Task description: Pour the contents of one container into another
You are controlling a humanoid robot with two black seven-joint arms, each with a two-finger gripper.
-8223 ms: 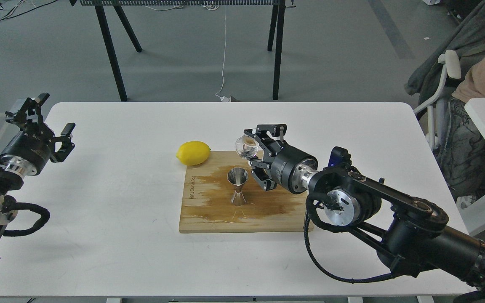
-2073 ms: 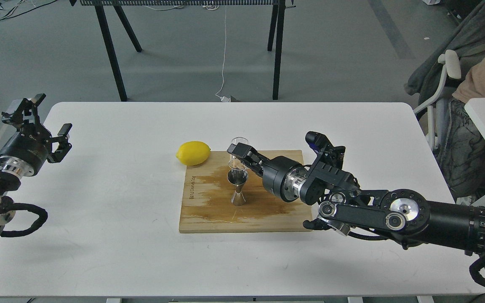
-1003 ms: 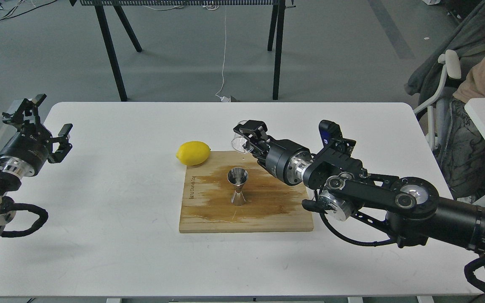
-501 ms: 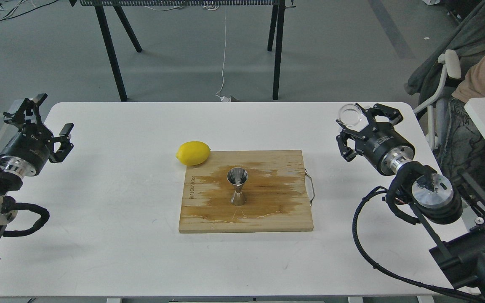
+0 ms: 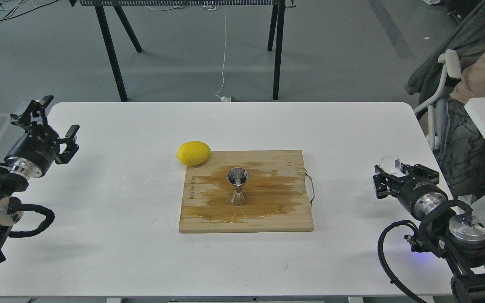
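Near right: right hand has pulled back from over the board to the worktop's right edge, well apart from the board. It looks still closed on the clear glass cup, which sits at the hand's far tip; whether any liquid remains in it cannot be told.

Centre: cutting board, wet-stained, with the steel jigger upright in its middle, untouched. Contents not readable.

Far of board, left corner: lemon touching the board edge.

Far left: left hand, fingers spread, empty.

Judgement: pour step appears finished; cup is being carried off to set down.
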